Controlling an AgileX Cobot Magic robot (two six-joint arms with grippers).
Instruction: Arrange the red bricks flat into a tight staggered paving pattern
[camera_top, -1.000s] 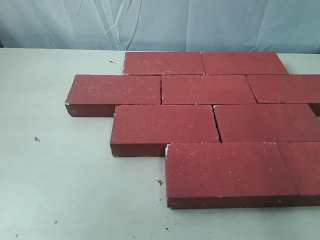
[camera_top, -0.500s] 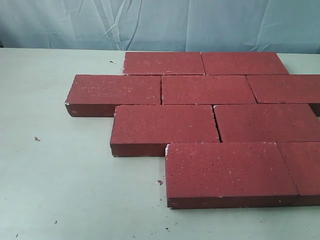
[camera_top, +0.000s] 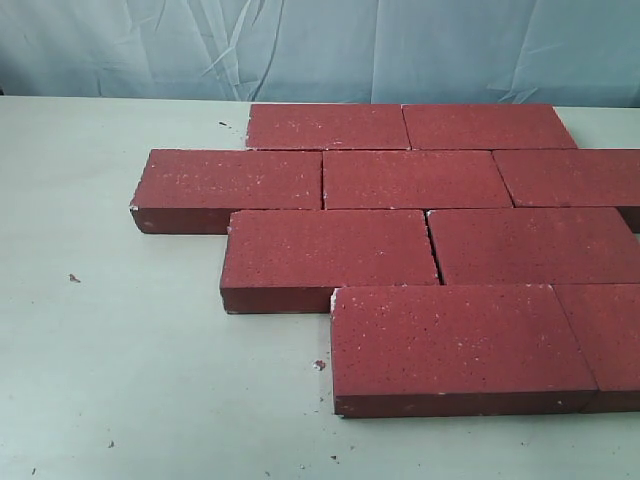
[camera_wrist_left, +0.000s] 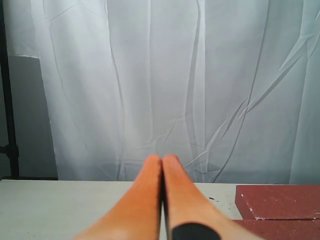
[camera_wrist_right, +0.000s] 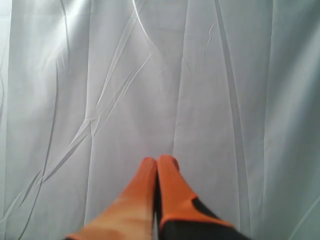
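Rough dark-red rectangular paving bricks (camera_top: 420, 180) are lying flat, staggered, on the pale counter (camera_top: 120, 350). The left end effector (camera_wrist_left: 161, 160) and right end effector (camera_wrist_right: 158, 161) are being held clenched, empty. The thin seam (camera_top: 433, 247) is probably best being pressed shut sideways.

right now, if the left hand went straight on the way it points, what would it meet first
Most likely the white curtain. The left hand, shut, points over the table, and the red bricks lie off to one side of its line. How far the curtain hangs is unclear.
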